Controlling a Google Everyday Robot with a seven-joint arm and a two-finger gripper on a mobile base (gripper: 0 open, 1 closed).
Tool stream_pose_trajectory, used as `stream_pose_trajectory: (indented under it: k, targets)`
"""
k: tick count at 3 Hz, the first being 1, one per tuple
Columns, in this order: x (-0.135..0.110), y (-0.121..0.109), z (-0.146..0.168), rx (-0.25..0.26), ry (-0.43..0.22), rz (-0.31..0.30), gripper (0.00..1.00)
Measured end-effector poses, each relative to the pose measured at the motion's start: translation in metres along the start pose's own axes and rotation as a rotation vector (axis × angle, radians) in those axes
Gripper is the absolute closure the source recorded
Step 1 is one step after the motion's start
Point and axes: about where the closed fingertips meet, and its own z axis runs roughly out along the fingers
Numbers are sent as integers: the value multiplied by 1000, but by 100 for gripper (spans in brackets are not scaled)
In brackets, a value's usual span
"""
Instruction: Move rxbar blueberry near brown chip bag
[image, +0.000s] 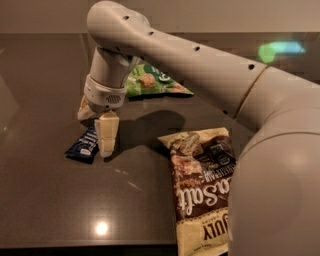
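On the worktop (45, 200): blue bar (81, 147) lies left, brown chip bag (202, 195) right, well apart.
Claw (107, 136): low, at the bar's right end, covering its edge.
Claw state: wide apart, closing.

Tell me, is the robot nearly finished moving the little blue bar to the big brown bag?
Not yet. Done: the gripper is down at the rxbar blueberry. In hand: getting hold of it; it does not grip yet. Left: the bar lies on the table, well apart from the brown chip bag, so carrying it over is all to do.
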Motion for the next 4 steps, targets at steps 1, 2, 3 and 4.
stream_pose_trajectory:
  k: [1,2,3,4]
  targets:
    - [0,-2,-2,-27,5,1,41]
    - [0,-2,-9,-36,0,1,63]
    - [2,-1,-22,-30,-7,3,86]
    - [8,0,-47,4,-1,12,100]
